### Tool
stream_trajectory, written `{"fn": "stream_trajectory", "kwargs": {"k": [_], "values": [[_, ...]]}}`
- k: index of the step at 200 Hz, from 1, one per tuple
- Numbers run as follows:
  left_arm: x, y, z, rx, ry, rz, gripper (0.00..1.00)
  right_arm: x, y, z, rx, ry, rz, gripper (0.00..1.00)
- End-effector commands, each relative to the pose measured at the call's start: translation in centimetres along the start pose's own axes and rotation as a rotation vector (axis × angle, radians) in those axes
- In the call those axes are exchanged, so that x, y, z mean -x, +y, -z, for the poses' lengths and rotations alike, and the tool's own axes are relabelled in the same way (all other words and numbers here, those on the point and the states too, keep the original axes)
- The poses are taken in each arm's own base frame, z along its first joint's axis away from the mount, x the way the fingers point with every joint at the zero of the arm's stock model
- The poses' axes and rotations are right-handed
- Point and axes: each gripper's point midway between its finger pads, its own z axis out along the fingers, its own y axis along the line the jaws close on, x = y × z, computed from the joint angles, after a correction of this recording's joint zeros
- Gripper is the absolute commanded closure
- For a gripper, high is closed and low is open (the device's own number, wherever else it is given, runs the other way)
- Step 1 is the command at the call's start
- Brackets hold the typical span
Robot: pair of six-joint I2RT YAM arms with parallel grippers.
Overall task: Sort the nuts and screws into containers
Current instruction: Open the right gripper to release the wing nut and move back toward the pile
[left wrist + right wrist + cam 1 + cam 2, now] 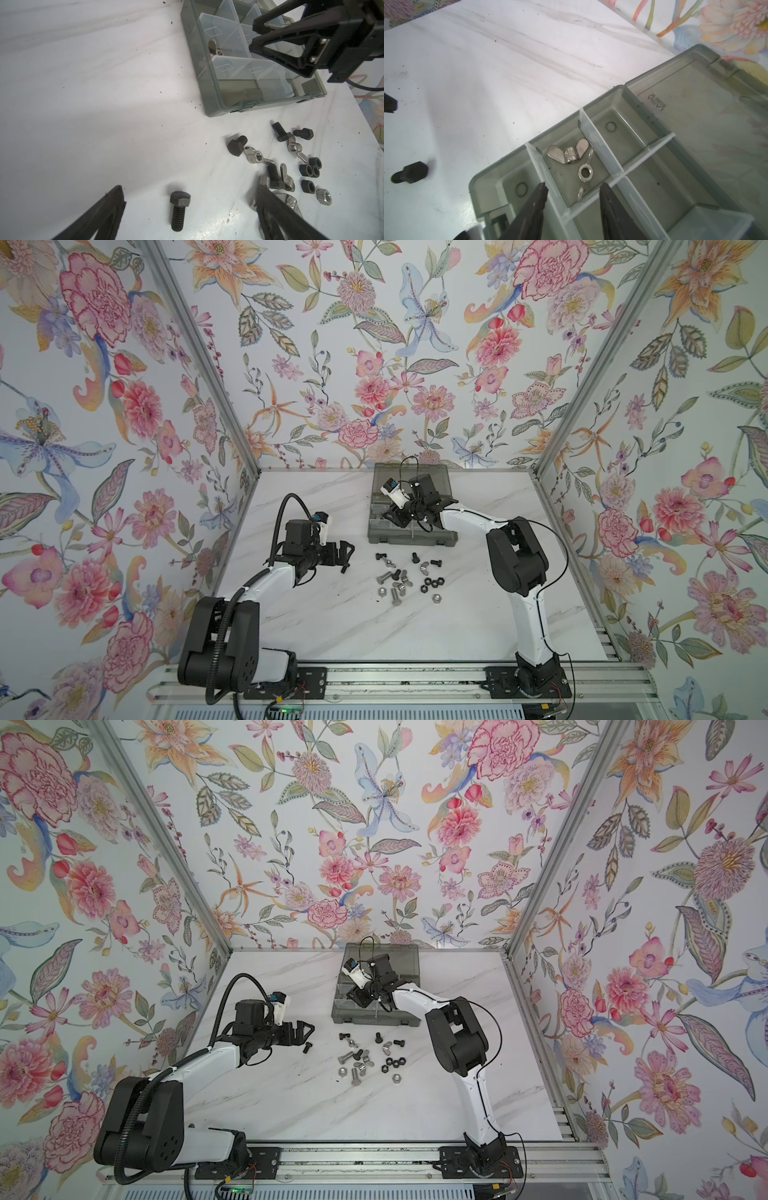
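Observation:
The smoky-grey organizer box lies open at the back of the table, its containers split by thin dividers. My right gripper hovers open over one cell with nothing between its fingers. Two silver wing nuts lie in that cell. A loose pile of screws and nuts sits in front of the box. My left gripper is wide open, low over the table left of the pile. A short black screw lies between its fingers, untouched.
The box's hinged lid lies flat on the table by the back wall. Floral walls close in the table on the left, the right and the back. The marble tabletop runs to a metal rail at the front.

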Motion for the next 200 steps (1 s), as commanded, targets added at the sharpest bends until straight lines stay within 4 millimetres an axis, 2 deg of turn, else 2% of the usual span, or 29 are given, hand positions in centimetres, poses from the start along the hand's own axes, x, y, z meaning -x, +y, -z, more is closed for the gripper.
{"fn": "stream_trajectory", "kwargs": {"k": [1,34,112,167,200], "values": [[0.0,0.0,0.3,-0.006,-0.019,0.025,0.01,1.7,1.2,2.5,0.008,-0.035,-0.002,0.54],[-0.3,-0.7,0.1,-0.021,-0.019,0.028,0.0,0.3,2.3,4.3,0.008,-0.011,-0.023,0.52],[-1.1,-4.1,-2.3,-0.042,0.05,-0.006,0.01,-5.5,6.0,7.8,0.083,0.078,-0.096,0.48],[-1.2,-5.3,-3.5,-0.082,0.066,-0.001,0.01,-8.8,7.7,8.7,0.105,0.137,-0.147,0.46],[-1.0,-5.6,-3.6,-0.098,0.059,0.008,0.01,-9.3,9.3,8.5,0.135,0.155,-0.174,0.44]]}}
